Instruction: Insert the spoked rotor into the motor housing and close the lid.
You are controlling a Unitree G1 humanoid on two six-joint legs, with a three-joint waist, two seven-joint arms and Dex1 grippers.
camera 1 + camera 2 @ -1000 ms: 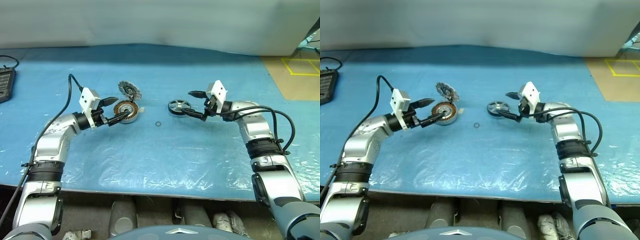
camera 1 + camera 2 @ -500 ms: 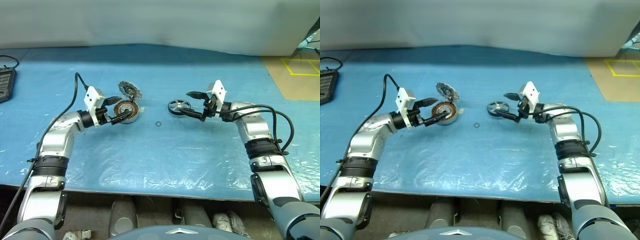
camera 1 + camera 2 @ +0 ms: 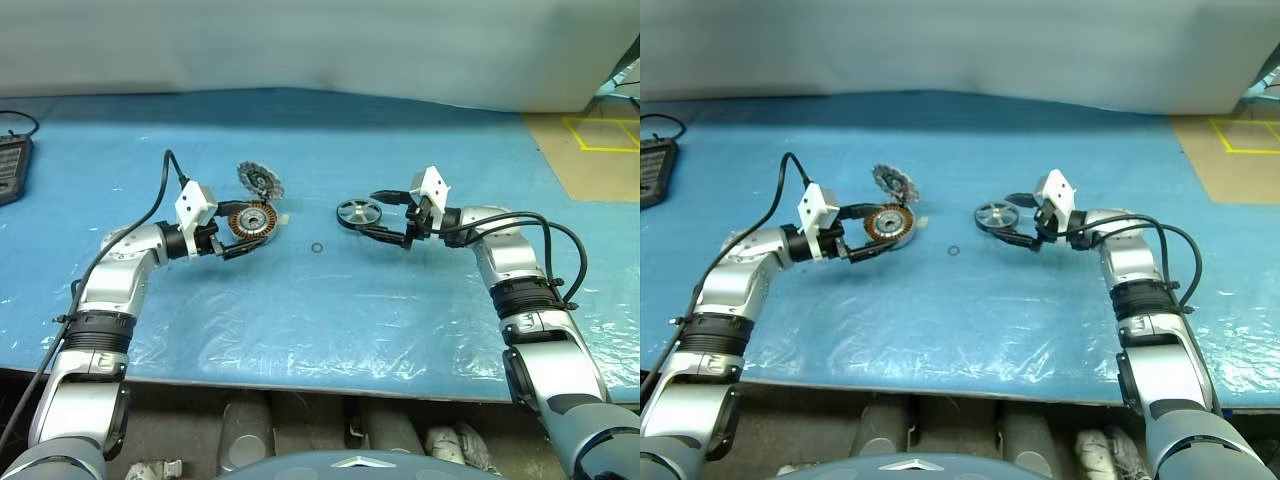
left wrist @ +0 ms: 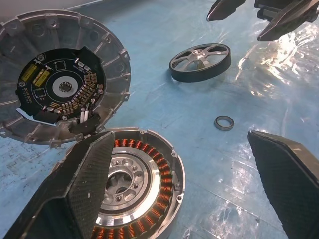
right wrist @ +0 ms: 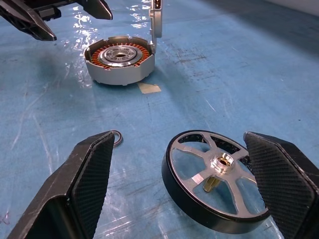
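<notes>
The rotor (image 5: pixel 218 185) lies flat on the blue desk (image 3: pixel 420 140), to the right of the housing (image 3: pixel 250 222) and well apart from it. The right tool (image 3: pixel 383 216) stands wide, one finger (image 5: pixel 79 186) on each side of the rotor, holding nothing. The left tool (image 3: pixel 232 232) is also wide and empty; it sits just at the left side of the housing, one finger (image 4: pixel 84 184) over the housing's rim.

Risks, in my judgement: the rotor is low and flat, so the right fingers may close above its rim or push it along the smooth plastic sheet instead of gripping it. A tilted grip would make the hub shaft miss the centre of the housing and scrape the copper windings. The lid (image 4: pixel 57 79) stands open, leaning behind the housing; a careless left finger could knock it shut before the rotor is in. A small ring (image 4: pixel 224 122) lies between the housing and the rotor, a little nearer the robot, and could be swept away on the carry.

Room: the desk around the housing is open on all sides, its edges far away. The straight path from the rotor to the housing is free.
</notes>
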